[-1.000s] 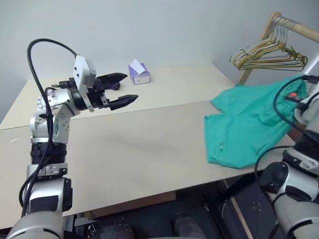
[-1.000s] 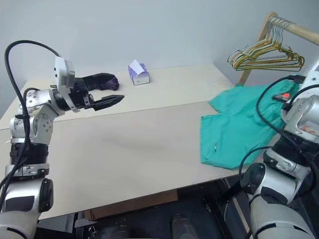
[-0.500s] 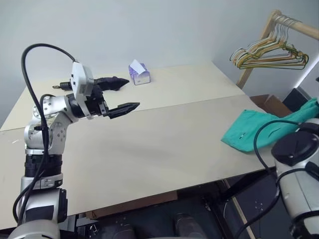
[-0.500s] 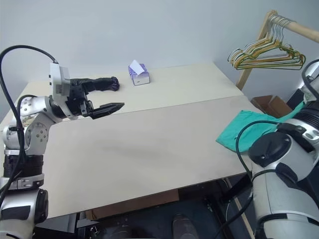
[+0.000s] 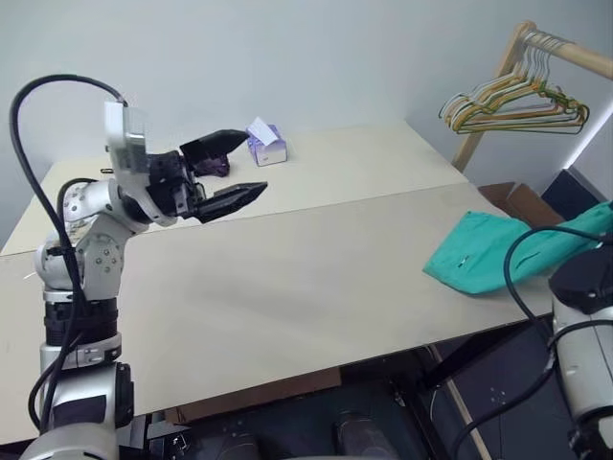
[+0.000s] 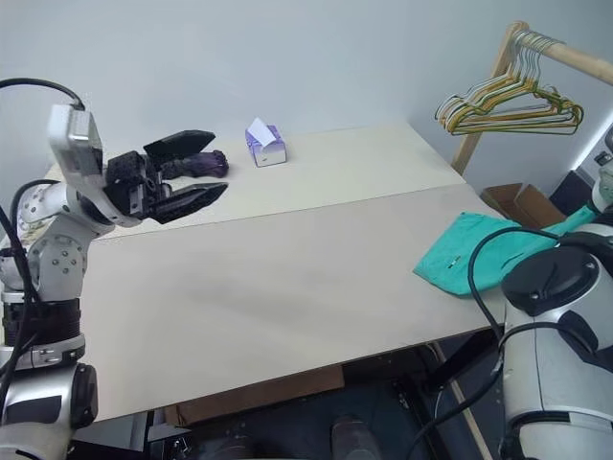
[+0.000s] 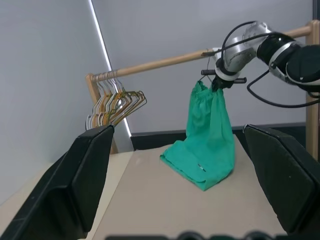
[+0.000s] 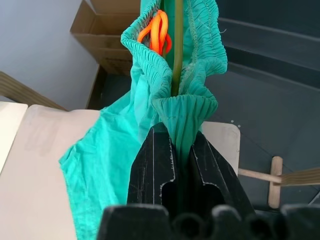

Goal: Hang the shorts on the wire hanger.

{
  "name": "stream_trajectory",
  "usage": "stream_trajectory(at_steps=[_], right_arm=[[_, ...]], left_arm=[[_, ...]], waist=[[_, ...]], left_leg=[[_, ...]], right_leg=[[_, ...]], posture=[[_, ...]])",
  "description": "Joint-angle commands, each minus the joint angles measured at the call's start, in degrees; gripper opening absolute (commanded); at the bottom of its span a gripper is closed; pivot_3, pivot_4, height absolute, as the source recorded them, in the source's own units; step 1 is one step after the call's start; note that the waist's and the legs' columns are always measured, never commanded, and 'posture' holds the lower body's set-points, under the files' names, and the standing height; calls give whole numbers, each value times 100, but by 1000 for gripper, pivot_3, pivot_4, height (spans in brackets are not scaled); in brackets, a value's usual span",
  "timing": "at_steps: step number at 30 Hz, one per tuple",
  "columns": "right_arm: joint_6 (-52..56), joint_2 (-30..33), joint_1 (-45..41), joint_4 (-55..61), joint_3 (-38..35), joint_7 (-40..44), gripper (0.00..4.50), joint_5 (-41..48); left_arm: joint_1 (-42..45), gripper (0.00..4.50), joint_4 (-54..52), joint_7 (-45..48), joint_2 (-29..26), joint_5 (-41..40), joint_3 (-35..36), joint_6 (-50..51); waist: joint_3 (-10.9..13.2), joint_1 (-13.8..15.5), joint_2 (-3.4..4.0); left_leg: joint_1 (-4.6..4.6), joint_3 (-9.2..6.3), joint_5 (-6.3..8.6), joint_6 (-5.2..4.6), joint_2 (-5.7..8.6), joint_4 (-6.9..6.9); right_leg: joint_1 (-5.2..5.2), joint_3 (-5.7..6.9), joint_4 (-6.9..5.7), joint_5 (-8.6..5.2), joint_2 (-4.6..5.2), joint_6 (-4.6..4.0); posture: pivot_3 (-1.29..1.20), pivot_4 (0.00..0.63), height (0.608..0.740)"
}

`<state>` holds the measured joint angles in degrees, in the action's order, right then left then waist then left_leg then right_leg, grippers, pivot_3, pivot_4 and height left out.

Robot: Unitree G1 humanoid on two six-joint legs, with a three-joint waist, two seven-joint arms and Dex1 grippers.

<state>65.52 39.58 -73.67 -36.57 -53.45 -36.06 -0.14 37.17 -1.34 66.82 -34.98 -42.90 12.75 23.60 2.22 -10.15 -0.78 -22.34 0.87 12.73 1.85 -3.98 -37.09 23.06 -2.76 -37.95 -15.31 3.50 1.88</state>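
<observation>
Teal shorts (image 7: 207, 142) hang pinched in right end effector (image 8: 182, 145), no legible writing.

Teal-green shorts (image 7: 207, 145), beige table (image 5: 287, 278)

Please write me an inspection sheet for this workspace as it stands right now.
Surface: pale beige table, mostly bare.
Job's things: teal-green cloth shorts lifted by the gathered waistband, legs trailing on the table's right end; a thin olive-green wire runs through the waistband.
Clutter: purple tissue box; dark purple folded umbrella.
Grippers: left gripper open, empty; right gripper shut on the waistband.
Cables: black cable looping over the left arm.
Surroundings: wooden rail with bunched wire hangers; cardboard box.
</observation>
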Motion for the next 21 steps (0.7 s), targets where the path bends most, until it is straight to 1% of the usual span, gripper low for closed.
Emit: stream_trajectory(at_steps=[1,2,5,6,7,10,12,13,16,21], right_arm=[[-158,150,163,186,504,196,693,27],[-173,163,206,208,610,228,893,29],[-208,171,261,299,832,205,1924,19],[-235,181,282,344,938,200,2133,-18],[-290,187,308,394,1040,174,2606,-65],[-396,221,358,634,1374,134,3573,-210],[-403,215,368,742,1481,117,4309,-243],[-405,195,387,812,1565,98,4457,-286],[-380,103,495,1122,1945,66,4457,-473],[-558,-32,847,1781,3215,87,4457,-1176]], left_arm=[[116,4500,-160,-41,-3,-263,208,44],[113,4500,-163,-47,-10,-266,200,46],[74,4500,-170,-55,-35,-247,168,26],[57,4500,-175,-51,-46,-244,159,26],[49,4500,-177,-43,-59,-246,149,40],[14,4500,-185,-32,-74,-232,134,40],[0,4500,-173,-41,-67,-218,133,24],[-4,4500,-167,-46,-66,-225,136,33],[-19,4500,-163,-49,-65,-226,141,31],[-66,4500,-170,-208,-81,-100,125,1]], waist=[[0,1,0],[0,-3,0],[-3,-10,9],[-3,-16,10],[-3,-17,11],[-3,-13,11],[-3,-11,11],[-3,-12,11],[-3,-12,11],[-5,-21,14]], left_leg=[[-1,0,0,0,0,0],[0,0,0,0,1,0],[3,3,0,-1,1,1],[4,4,-1,-1,1,3],[5,4,-1,-1,1,5],[5,5,-1,-1,1,6],[5,6,-1,-1,2,6],[5,6,-1,-1,1,6],[6,7,-1,-1,1,8],[10,13,-1,-1,1,8]], right_leg=[[0,0,0,0,0,0],[0,-1,0,0,0,0],[1,-5,-3,0,0,0],[1,-5,-3,0,0,0],[1,-6,-3,0,0,0],[2,-7,-2,0,-1,0],[2,-8,-2,0,0,0],[2,-8,-2,0,-1,0],[2,-9,-2,0,-1,0],[4,-17,-4,0,-1,0]], posture=[[-103,0,740],[-102,0,740],[-101,0,740],[-101,0,740],[-100,0,740],[-99,0,740],[-98,0,740],[-97,0,740],[-96,0,740],[-91,0,740]])
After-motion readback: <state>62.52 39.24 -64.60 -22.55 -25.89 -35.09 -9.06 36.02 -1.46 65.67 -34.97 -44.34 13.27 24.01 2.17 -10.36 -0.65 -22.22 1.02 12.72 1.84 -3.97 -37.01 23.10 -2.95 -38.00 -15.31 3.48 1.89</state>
